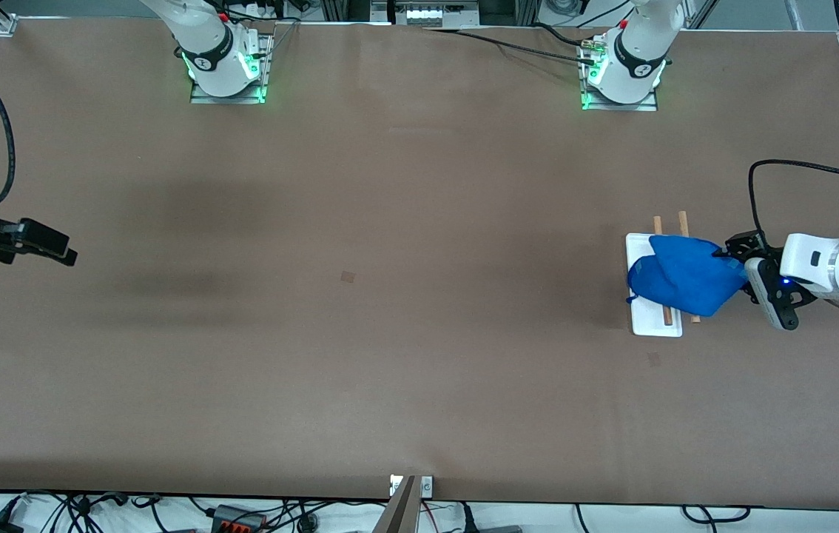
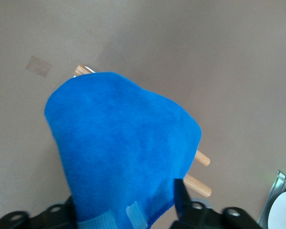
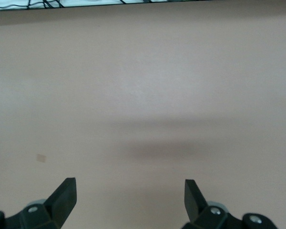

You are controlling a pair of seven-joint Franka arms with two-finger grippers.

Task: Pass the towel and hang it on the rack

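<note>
The bright blue towel (image 1: 682, 277) lies draped over the two wooden rods of the rack (image 1: 655, 323), which stands at the left arm's end of the table. Rod ends (image 2: 203, 159) stick out from under the cloth (image 2: 119, 143). My left gripper (image 1: 736, 257) is beside the rack at the towel's edge. It is open, its fingers (image 2: 181, 195) standing wide on either side of the hanging hem, with a gap showing beside one finger. My right gripper (image 1: 57, 250) hovers over the right arm's end of the table, open (image 3: 130, 185) with nothing between its fingers.
A small patch of tape (image 1: 348, 277) marks the brown table top (image 1: 419, 355) near its middle, and another (image 1: 654, 359) lies just nearer the front camera than the rack. Cables run along the table's edges.
</note>
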